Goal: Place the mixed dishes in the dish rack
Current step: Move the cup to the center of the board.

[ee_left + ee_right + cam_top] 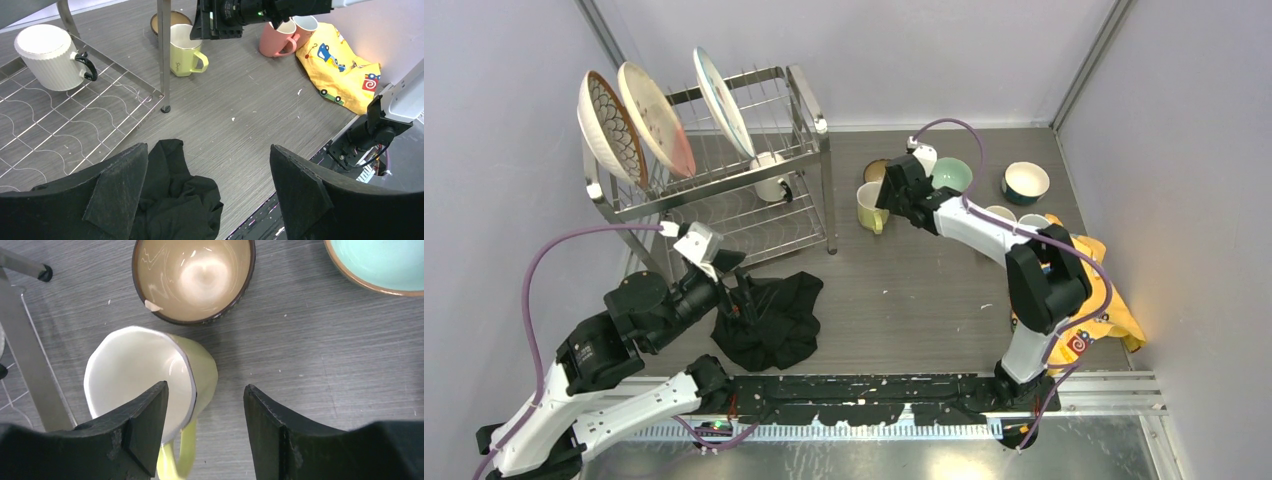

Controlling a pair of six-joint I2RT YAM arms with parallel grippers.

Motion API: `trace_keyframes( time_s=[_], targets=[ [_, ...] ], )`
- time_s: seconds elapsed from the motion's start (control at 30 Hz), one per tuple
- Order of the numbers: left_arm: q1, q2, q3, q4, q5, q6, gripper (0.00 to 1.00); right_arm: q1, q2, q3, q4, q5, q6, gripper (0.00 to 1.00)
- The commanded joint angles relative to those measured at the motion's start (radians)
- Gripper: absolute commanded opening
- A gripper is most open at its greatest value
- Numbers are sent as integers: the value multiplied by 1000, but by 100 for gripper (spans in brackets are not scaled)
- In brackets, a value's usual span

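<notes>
The dish rack (810,112) stands at the back left with three patterned plates (656,118) upright on its top tier and a white mug (50,57) on the lower shelf. A yellow mug (145,380) stands upright beside the rack's leg. My right gripper (205,405) hovers open over it, one finger above the mug's mouth, the other outside, with the wall and handle between them. Behind it are a brown bowl (194,277), a mint-green bowl (375,265) and a blue bowl (1025,182). My left gripper (210,190) is open and empty above the black cloth (170,200).
A pink mug (277,40) and another mug (306,24) stand under the right arm near the yellow cloth (340,70). The rack's leg (163,55) is close to the yellow mug. Walls close in at the back and both sides.
</notes>
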Motion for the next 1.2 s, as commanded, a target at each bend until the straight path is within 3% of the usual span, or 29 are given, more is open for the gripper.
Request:
trace_keyframes(
  time_s=[0.0, 0.27, 0.63, 0.87, 1.17],
  targets=[
    [-5, 12, 29, -6, -5, -7, 92, -8, 59, 84, 31, 25, 3, 61],
    [-5, 19, 43, -14, -2, 2, 92, -8, 114, 127, -2, 29, -38, 42],
    [-5, 53, 45, -23, -24, -29, 90, 2, -52, 2, -25, -3, -61, 8],
    [-4, 81, 36, 0, 6, -44, 88, 84, -213, -102, -111, 10, -41, 4],
    [-5, 108, -31, 82, 47, -78, 86, 291, -386, -214, -195, 100, 54, 3]
  ],
)
